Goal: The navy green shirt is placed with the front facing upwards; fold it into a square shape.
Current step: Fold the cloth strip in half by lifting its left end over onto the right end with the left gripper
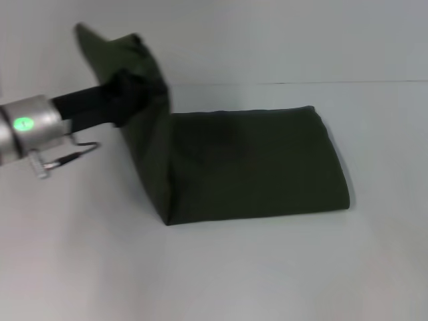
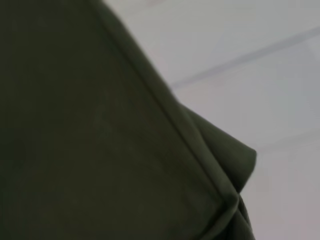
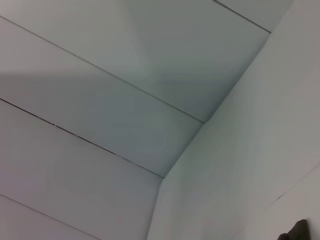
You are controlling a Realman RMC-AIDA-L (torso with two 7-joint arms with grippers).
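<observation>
The navy green shirt point(image 1: 254, 164) lies partly folded on the white table, a dark olive rectangle with no lettering showing. My left gripper point(image 1: 128, 90) is shut on the shirt's left end and holds it lifted above the table, so the cloth rises in a steep flap from the table to the gripper. In the left wrist view the shirt point(image 2: 100, 130) fills most of the frame, with a hemmed edge running across it. My right gripper is out of the head view; the right wrist view shows only white panels and the tip of its black fingers at one corner.
The white table point(image 1: 221, 267) runs all round the shirt, with a seam line point(image 1: 374, 82) along the back. My left arm's silver wrist with a green light point(image 1: 25, 124) reaches in from the left.
</observation>
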